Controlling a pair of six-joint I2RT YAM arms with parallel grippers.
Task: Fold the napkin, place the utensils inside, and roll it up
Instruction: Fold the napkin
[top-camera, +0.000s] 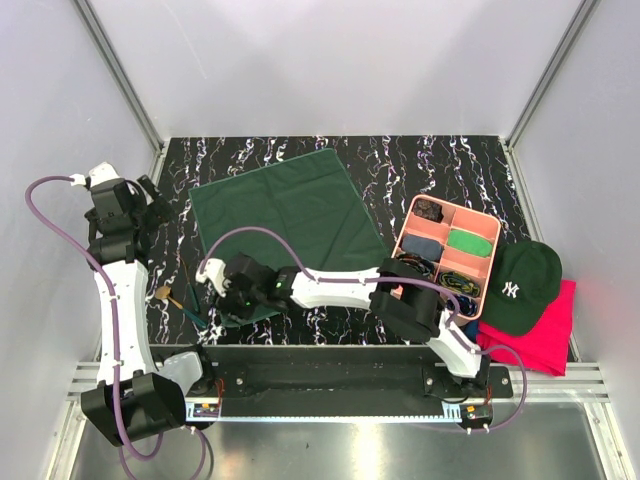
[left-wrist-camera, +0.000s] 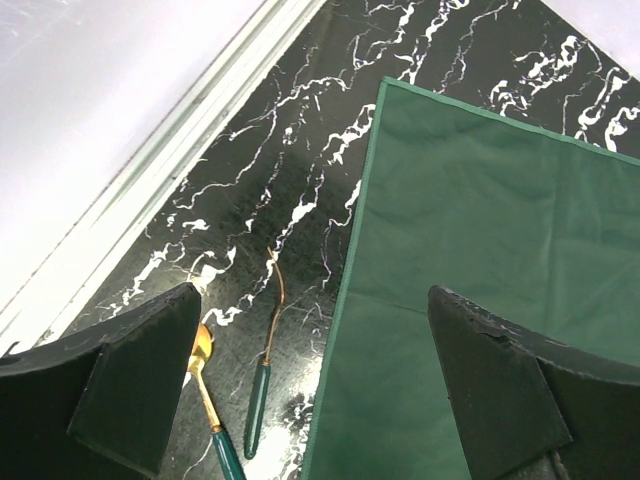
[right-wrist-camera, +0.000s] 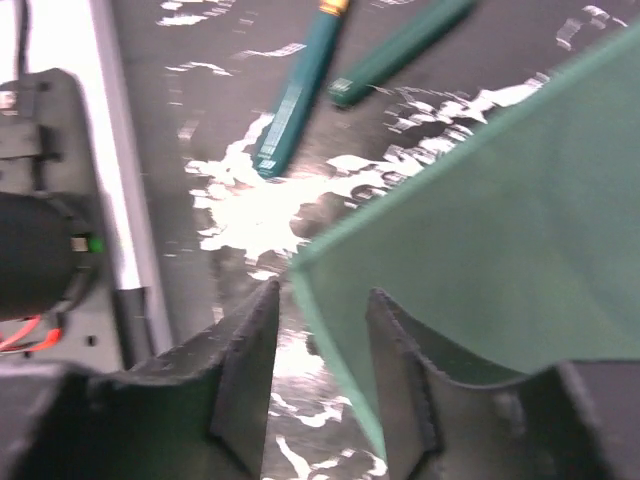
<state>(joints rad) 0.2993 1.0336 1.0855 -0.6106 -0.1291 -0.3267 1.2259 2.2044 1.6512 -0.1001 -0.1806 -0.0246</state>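
The dark green napkin (top-camera: 285, 215) lies spread flat on the black marble table; it also shows in the left wrist view (left-wrist-camera: 490, 260). My right gripper (top-camera: 222, 300) reaches across to its near left corner. In the right wrist view the jaws (right-wrist-camera: 322, 292) stand partly open, with that corner (right-wrist-camera: 305, 268) between them, close to the left finger and flat on the table. The utensils (top-camera: 185, 300) lie left of the napkin: a gold spoon (left-wrist-camera: 205, 395) and a thin green-handled piece (left-wrist-camera: 262, 375). My left gripper (left-wrist-camera: 312, 300) hangs wide open and empty above them.
A pink tray (top-camera: 412, 205) with small items, among them a bright green swatch (top-camera: 472, 240), stands at the right. A dark cap (top-camera: 520, 280) rests on a pink-red cloth (top-camera: 545, 335) beside it. The metal rail (top-camera: 330, 385) borders the near edge.
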